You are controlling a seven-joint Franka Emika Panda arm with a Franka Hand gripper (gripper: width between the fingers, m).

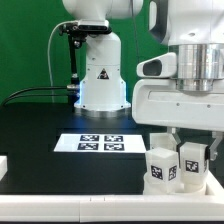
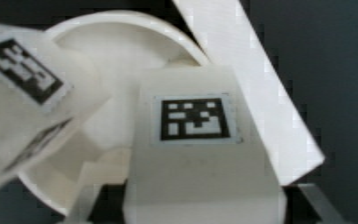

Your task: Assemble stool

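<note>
My gripper [image 2: 202,206] is shut on a chunky white stool leg [image 2: 197,130] whose square black-and-white tag faces the wrist camera. Dark fingers [image 2: 311,200] press against both of its sides. Behind the leg lies the round white seat [image 2: 119,55], and a second tagged leg [image 2: 19,75] stands on it, tilted in this picture. At the exterior view's right, the gripper [image 1: 188,140] reaches down onto two tagged legs [image 1: 190,163] standing side by side, the other leg [image 1: 160,168] to the left. The seat beneath them is mostly hidden there.
The marker board [image 1: 100,143] lies on the black table in the middle. The robot's base [image 1: 100,75] stands behind it with cables running off to the left. A long white rail [image 2: 247,70] runs beside the seat, and a white edge [image 1: 90,208] borders the table's front.
</note>
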